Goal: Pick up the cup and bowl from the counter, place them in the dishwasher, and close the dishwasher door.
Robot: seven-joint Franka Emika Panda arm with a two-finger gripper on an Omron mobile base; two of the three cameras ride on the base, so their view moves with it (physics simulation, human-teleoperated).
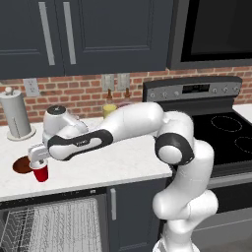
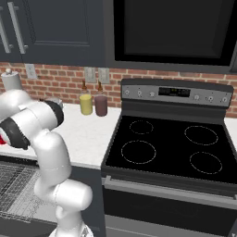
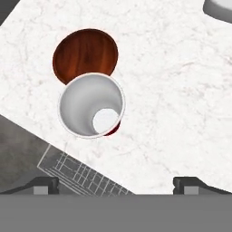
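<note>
**Approach to the cup: grip site and handling**

My end effector (image 1: 38, 158) hangs directly above the cup (image 1: 41, 173), jaws spread wide and holding nothing. The cup stands upright on the tabletop (image 1: 113, 165), near its front edge, touching or just beside the bowl (image 1: 22, 165), which lies to its left. Seen from the hand, the cup's white mouth (image 3: 92, 105) partly overlaps the bowl (image 3: 84, 53). Below the edge, the dishwasher (image 1: 54, 224) stands open, its wire rack showing. I judge the cup light, thin-walled and smooth, likely to flex or tip if squeezed hard. I would take it across the upper wall just below the rim, with moderate force. The bowl looks stiffer; its rim is the likely hold.
</note>
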